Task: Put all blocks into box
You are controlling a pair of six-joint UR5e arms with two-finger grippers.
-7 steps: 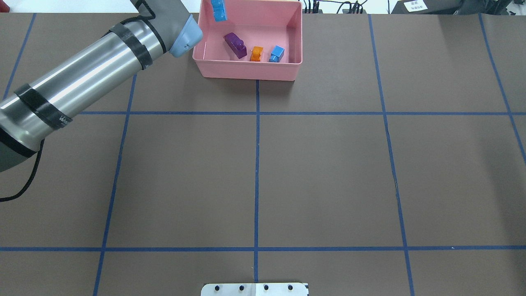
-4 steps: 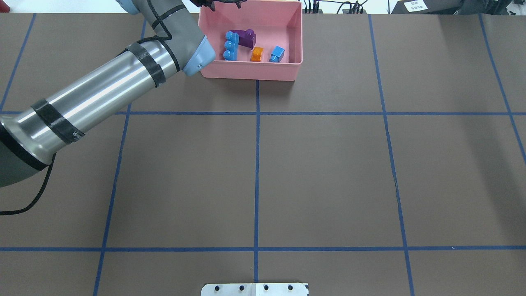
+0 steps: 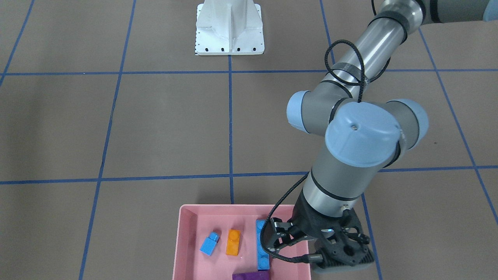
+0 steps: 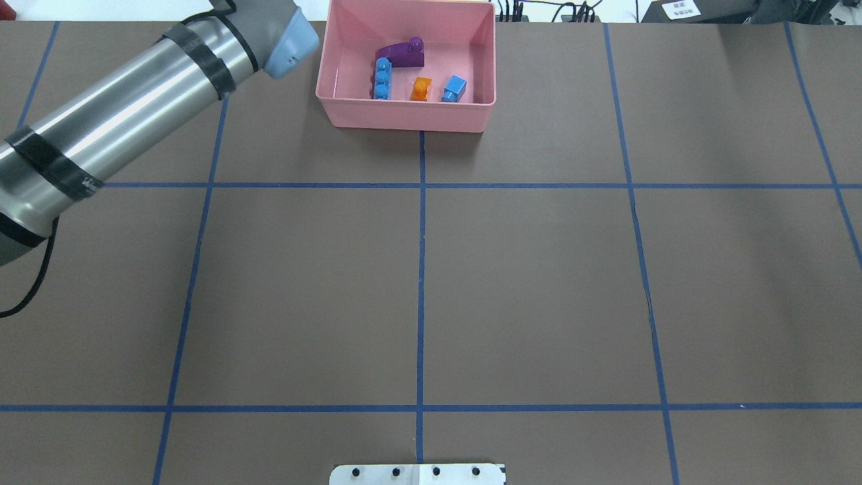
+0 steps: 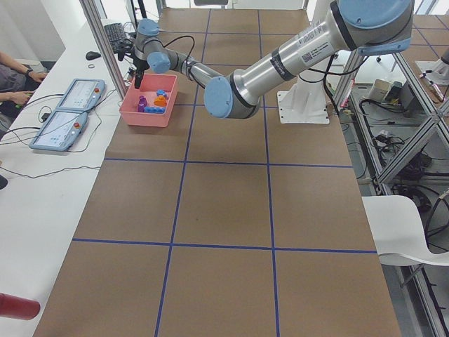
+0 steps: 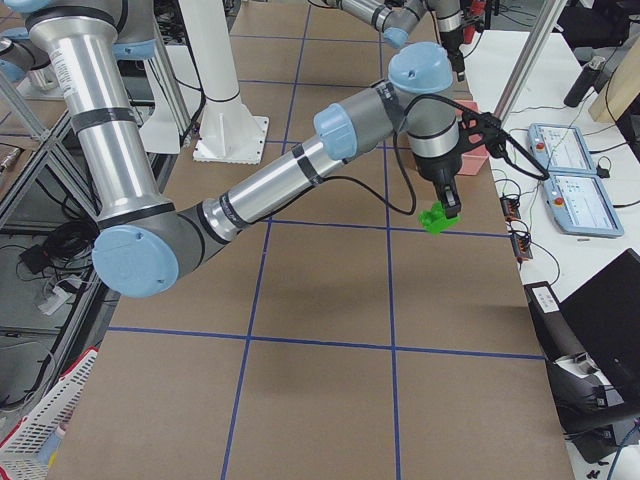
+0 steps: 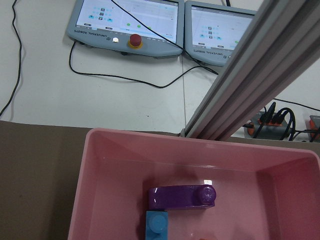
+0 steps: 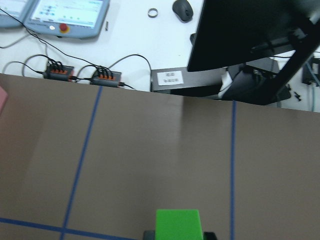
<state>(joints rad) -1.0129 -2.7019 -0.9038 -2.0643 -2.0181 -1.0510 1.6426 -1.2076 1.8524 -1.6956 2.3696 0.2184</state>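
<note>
Right gripper (image 6: 446,208) clamped on green block (image 8: 177,224) over table (image 4: 539,283), well apart from box (image 4: 404,121). Left gripper (image 3: 323,247) at box edge, jaws spread, empty. Purple block (image 4: 401,54), long blue block (image 4: 382,79), orange block (image 4: 421,88), small blue block (image 4: 454,88) inside box.

Two blue blocks (image 4: 382,78) (image 4: 454,88); one purple block (image 4: 401,54); one orange block (image 4: 421,88); one green block (image 6: 436,216); one pink box (image 4: 404,116)

A robotics lab, plainly.
Past the right fingers (image 6: 449,203), two teach pendants (image 6: 560,146) lie cabled on a white side table (image 6: 612,150); aluminium posts (image 7: 250,85), plug strips (image 8: 106,77) and a blue-taped grid (image 4: 421,269) on the brown table (image 4: 539,303).
</note>
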